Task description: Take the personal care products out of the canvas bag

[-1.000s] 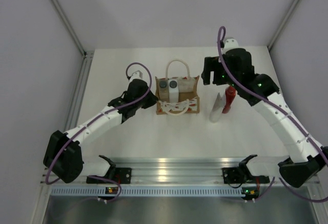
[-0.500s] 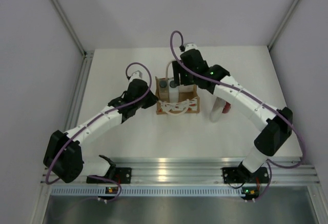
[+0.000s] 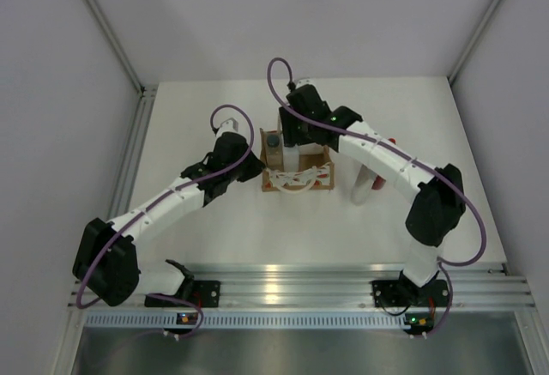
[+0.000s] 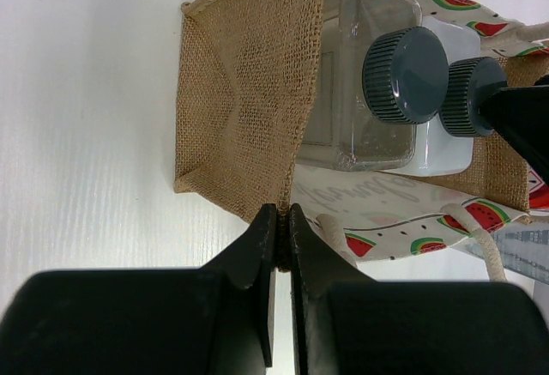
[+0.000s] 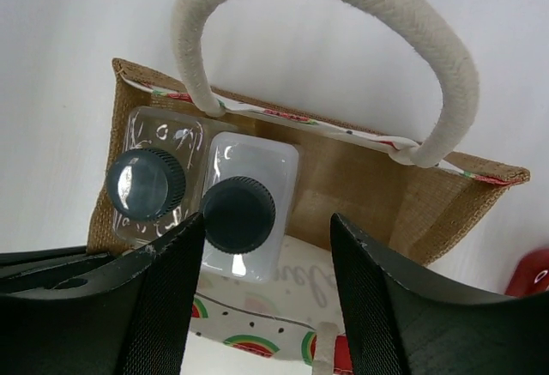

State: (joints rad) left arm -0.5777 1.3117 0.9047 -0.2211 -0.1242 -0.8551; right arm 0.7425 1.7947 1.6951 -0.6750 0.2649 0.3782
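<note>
Burlap is pinched between the left jaws: we see them pressed together on the top edge of one end wall of the bag [image 4: 244, 92], the cloth caught flat between them. The bag stands upright near the middle of the tabletop [image 3: 214, 238], mouth open, with a rope handle [image 5: 343, 10] arching over its far side.

Inside, at the pinched end, a clear bottle and a white one stand side by side and touching, each with a dark grey cap. One [image 4: 405, 75] is nearer the held wall, the other [image 4: 467, 96] just beyond it.

The right arm [image 3: 386, 162] reaches over the bag from the right. The right jaws hang spread above the opening. One finger [image 5: 163, 306] is at the side of the first bottle, the other [image 5: 377, 306] is over bare burlap, and the second bottle's cap lies between them. We cannot tell whether either finger touches that cap.

Outside the bag, on the tabletop to its right, lie the tube [image 3: 358, 191] and the red bottle [image 3: 378, 184] — just beside each other, both partly hidden under the right arm.
</note>
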